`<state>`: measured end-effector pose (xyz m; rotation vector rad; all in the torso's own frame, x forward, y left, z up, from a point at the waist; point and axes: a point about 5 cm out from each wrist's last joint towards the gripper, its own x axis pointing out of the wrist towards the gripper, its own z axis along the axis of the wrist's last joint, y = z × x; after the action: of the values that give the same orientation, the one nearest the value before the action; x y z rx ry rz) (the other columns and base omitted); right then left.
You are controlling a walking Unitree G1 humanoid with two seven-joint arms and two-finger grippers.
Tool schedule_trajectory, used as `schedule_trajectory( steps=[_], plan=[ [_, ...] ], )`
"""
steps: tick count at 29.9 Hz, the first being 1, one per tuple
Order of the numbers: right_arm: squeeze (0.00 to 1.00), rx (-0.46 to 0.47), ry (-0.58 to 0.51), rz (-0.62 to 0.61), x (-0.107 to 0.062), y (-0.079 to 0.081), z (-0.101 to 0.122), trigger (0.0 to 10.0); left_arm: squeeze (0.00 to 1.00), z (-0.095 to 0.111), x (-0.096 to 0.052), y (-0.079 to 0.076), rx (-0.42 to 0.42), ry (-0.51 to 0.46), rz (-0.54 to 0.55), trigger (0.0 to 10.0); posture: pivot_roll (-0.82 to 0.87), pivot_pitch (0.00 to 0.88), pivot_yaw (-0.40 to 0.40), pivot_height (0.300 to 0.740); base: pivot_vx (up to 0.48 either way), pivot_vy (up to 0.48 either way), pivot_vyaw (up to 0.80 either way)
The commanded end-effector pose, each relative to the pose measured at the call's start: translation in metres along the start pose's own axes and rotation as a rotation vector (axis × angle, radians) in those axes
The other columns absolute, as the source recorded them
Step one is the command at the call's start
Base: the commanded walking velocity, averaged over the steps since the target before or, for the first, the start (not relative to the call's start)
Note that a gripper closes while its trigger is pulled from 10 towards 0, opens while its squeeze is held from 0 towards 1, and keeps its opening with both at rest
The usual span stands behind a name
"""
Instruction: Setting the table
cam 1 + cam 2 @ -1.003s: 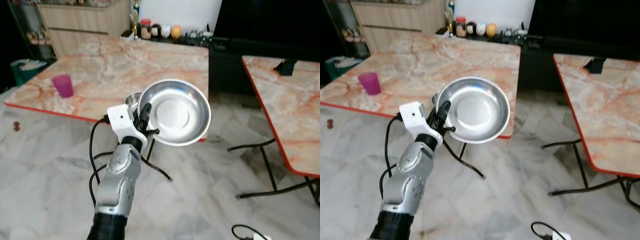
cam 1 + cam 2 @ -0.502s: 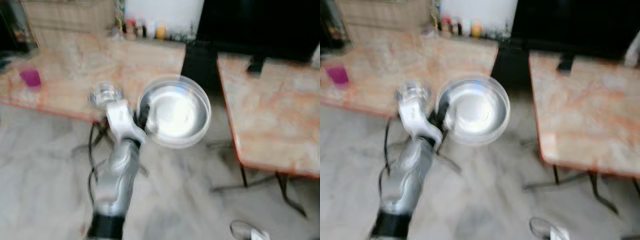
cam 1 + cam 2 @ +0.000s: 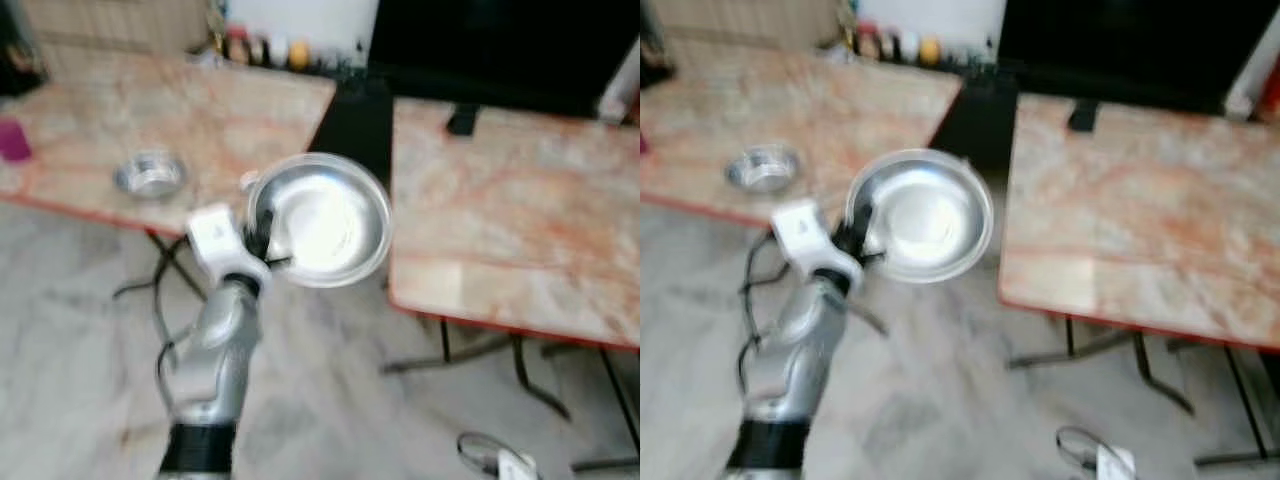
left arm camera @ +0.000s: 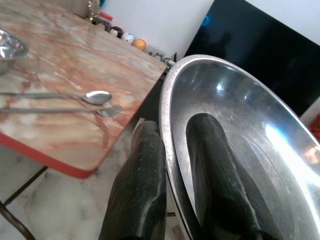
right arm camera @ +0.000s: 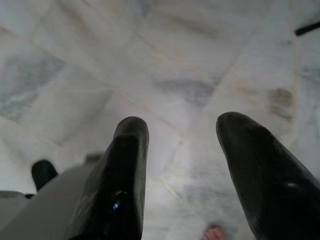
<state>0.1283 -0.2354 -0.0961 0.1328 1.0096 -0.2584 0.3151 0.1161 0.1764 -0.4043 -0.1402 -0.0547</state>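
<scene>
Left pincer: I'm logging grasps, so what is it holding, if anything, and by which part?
The left pincer holds a large steel bowl by its rim, one finger inside the bowl and the other outside. The right pincer hangs open, holding nothing.

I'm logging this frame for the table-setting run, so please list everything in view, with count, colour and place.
Large bowl: one, silver, held by its rim in the left end effector, over the floor between the tables.
Small bowl: one, silver, on the left table near its front edge.
Spoon and fork: one each, silver, side by side on the left table.
Cup: one, purple, on the left table's far left.
Tables: two, orange marble with red edging, left table and right table.
Jars and ornaments: several, mixed colours, behind the left table.
Cable: one, on the floor.
Left end effector: shut on the large bowl.
Right end effector: open, over the floor.
</scene>
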Motion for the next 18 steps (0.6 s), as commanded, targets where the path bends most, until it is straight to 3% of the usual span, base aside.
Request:
schedule_trajectory(
  steps=[1,18],
  plan=[
    [0.00,0.010,-0.013,-0.028,-0.0005,-0.0088,0.0040,10.0,0.00,0.0048,0.0005,-0.0124,-0.016,-0.018,-0.034,10.0,0.10,0.000,-0.067,0.740,0.000,-0.458,0.00],
    [0.00,0.019,-0.011,-0.030,-0.0005,-0.0078,0.0029,10.0,0.00,0.0055,-0.0011,-0.0092,-0.006,-0.012,-0.030,10.0,0.09,0.000,-0.055,0.740,0.000,-0.455,0.00]
  ],
)
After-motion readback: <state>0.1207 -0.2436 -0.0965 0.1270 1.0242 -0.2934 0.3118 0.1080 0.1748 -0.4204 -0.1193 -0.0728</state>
